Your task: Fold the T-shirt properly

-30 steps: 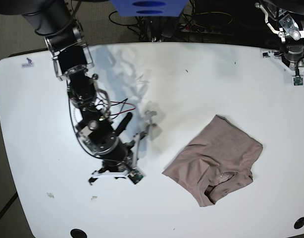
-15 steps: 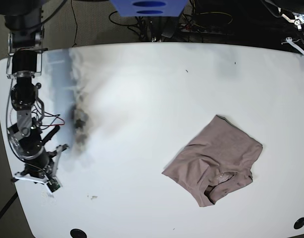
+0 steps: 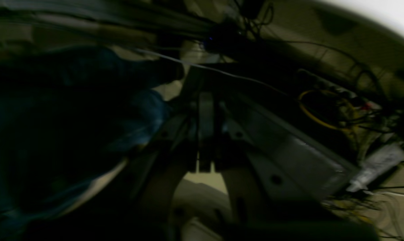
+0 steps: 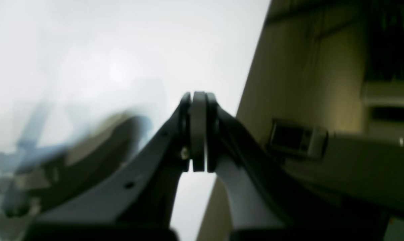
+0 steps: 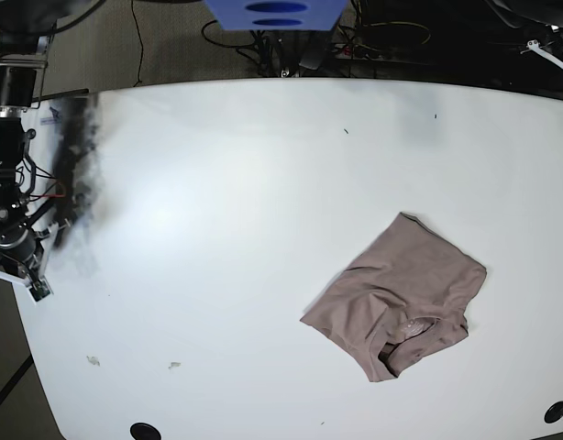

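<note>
The T-shirt [image 5: 396,293] lies folded into a rough, wrinkled rectangle on the right half of the white table [image 5: 226,165], collar end toward the front. Neither gripper touches it. My right arm [image 5: 11,243] hangs at the table's far left edge, well away from the cloth. In the right wrist view the right gripper [image 4: 198,97] is shut with nothing between its fingers, over the table edge. The left gripper [image 3: 206,103] is shut and empty too, facing dark cables beyond the table. Only a white bit of the left arm [image 5: 549,46] shows at the top right corner.
Two small scraps [image 5: 93,360] [image 5: 174,365] lie near the front left. Black round holes [image 5: 144,429] [image 5: 557,411] sit at the front corners. A blue object [image 5: 272,14] and cables lie behind the far edge.
My right arm has swung from the table's left-middle out to its far left edge. The left arm has pulled back almost out of the top right corner. The T-shirt has not moved.
</note>
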You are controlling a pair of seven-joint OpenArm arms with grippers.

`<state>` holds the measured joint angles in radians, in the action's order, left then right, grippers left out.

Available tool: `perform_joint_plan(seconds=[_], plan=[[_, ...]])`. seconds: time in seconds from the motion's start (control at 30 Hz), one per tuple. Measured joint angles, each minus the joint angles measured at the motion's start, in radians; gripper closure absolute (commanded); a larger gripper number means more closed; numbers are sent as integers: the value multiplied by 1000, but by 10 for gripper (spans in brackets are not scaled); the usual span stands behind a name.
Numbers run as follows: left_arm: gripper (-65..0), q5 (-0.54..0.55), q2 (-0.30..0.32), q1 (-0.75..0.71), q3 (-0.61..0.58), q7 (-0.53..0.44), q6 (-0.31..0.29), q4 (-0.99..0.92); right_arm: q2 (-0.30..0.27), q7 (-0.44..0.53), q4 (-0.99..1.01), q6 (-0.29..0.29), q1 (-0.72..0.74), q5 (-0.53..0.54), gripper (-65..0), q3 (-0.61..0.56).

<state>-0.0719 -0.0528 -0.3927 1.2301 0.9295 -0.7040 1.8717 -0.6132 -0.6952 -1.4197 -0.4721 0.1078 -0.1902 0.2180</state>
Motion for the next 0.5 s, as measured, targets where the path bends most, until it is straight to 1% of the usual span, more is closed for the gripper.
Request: perform_joint_plan(seconds=[0.13,0.17,0.23,0.27,0.37,0.47,0.5], plan=[[-1,-9,0,-3,16,6,1,-74,-5,7,38,6,-34,-92,0,67],[-1,-14,0,-4,16,10,3,-92,-4,11,48,5,-38,-137,0,90],[-1,-14,0,-5,16,10,1,-122,-3,13,60,3,-55,-182,0,115],[-1,-14,-2,-4,16,7,1,-134,-2,34,63,-2,-60,-229,0,138],[-1,-18,-7,-5,14,-38,0,-158,7,96,64,-8,-86,-309,0,213],[-1,-47,-20,-7,12,-110,2,-192,5,122,64,-5,-108,-400,0,292],[-1,-59,-27,-7,12,-125,2,-205,4,134,67,-11,-114,-443,0,329]])
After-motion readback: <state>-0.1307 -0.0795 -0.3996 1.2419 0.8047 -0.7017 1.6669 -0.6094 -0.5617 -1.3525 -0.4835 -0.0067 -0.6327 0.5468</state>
